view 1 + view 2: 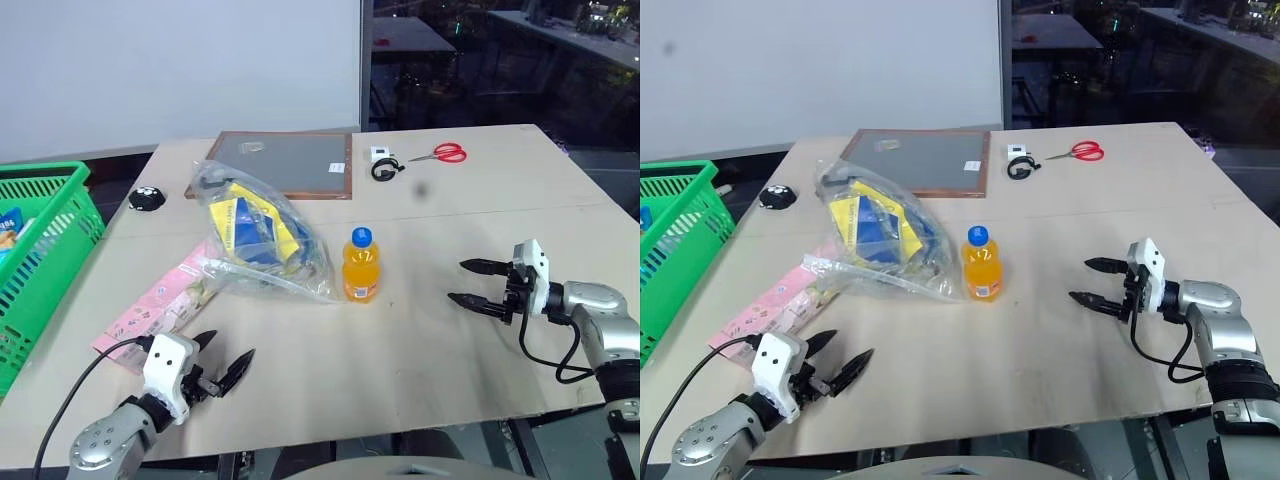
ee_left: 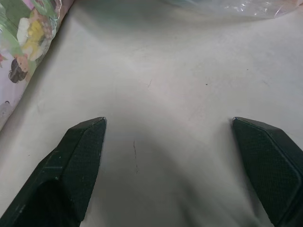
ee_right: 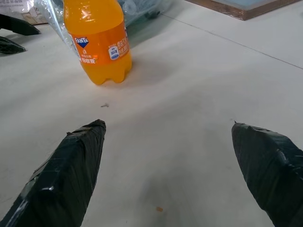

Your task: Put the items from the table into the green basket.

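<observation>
The left gripper (image 1: 226, 362) and right gripper (image 1: 466, 282) gape wide and empty over the table (image 1: 440, 360), while the plastic bag (image 1: 255, 235) hides part of the pink box (image 1: 155, 305) and the basket (image 1: 45, 250) is cut off.

Pale table (image 1: 480, 380), plastic bag (image 1: 255, 235), orange bottle (image 1: 361, 266), pink box (image 1: 150, 310), grey board (image 1: 280, 165), scissors (image 1: 442, 153)

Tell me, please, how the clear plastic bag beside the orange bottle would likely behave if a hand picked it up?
The plastic bag looks crinkly and loose, so it would probably sag and deform around a grip. Its blue-yellow contents may shift inside. Its edge lies close to the orange bottle, so dragging it might tip that upright bottle.
</observation>
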`<act>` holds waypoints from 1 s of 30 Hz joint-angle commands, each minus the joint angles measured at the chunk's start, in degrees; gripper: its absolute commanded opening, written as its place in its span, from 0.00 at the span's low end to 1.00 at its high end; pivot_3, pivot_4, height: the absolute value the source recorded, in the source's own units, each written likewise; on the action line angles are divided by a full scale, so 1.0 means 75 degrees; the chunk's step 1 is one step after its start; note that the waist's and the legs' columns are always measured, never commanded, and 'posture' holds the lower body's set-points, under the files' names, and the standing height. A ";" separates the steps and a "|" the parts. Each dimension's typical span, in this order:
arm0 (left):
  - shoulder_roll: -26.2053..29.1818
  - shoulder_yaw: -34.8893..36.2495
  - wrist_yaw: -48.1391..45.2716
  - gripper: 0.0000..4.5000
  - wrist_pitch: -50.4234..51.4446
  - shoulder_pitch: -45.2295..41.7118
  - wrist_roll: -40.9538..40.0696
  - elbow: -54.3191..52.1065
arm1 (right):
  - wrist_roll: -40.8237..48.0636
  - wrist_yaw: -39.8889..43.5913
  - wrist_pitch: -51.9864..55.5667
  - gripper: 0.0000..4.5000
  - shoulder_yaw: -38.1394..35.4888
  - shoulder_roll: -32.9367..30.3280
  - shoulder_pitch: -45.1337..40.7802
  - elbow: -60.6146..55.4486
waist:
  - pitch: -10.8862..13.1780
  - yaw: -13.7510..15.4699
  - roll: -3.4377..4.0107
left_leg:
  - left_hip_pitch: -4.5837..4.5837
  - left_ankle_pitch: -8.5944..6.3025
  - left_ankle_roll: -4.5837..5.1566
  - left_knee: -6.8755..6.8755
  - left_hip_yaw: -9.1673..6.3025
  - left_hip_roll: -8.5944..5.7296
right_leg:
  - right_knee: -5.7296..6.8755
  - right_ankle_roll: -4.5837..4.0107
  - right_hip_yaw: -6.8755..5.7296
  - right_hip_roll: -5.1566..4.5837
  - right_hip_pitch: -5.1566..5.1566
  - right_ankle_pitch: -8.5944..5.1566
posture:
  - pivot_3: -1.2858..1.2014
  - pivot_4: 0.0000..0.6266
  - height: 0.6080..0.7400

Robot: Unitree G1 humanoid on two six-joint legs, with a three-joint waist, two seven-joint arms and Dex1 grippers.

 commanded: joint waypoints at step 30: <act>-0.0334 0.0708 -0.0653 0.98 -0.0760 0.0378 -0.1247 -0.0657 | 0.1376 -0.0839 0.1736 1.00 0.0179 0.0345 -0.1865 -0.3269 | 0.0008 0.0008 0.0000 | -0.0006 -0.0006 0.0008 -0.0003 0.0009 0.0008 | -0.0011 0.0001 0.0005 0.0003 -0.0005 0.0000 | 0.57 0.00 1.00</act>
